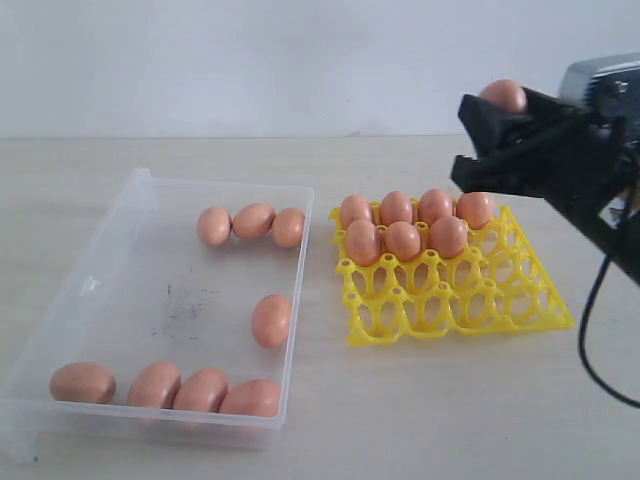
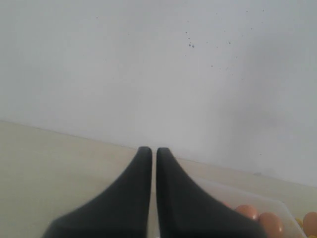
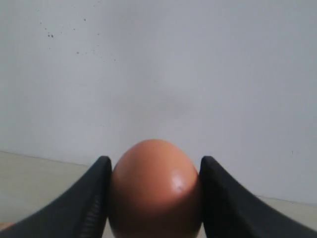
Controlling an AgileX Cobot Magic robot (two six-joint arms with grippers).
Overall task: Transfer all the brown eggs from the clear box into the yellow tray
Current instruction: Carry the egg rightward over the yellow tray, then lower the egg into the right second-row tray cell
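Eight brown eggs lie in the clear box: three touching in a row near its far wall, one alone by the wall that faces the tray, and four packed side by side along the near wall. Dark specks mark the bare floor between them. Just beside the box, to its right, sits the yellow tray, holding seven eggs: four fill the back row and three sit in the next row, leaving that row's rightmost cup and both front rows open. One more egg is up in the air behind and above the tray's far right corner, clamped between the black fingers of the right gripper. The jaws press against its two sides, and its rounded end pokes out past the fingertips. The left gripper is out of the exterior view. Its own camera shows the jaws brought together with only a thin slit between them, nothing in them, and a corner of the box with a few eggs beyond. Everything stands on a pale wooden table against a plain white wall.
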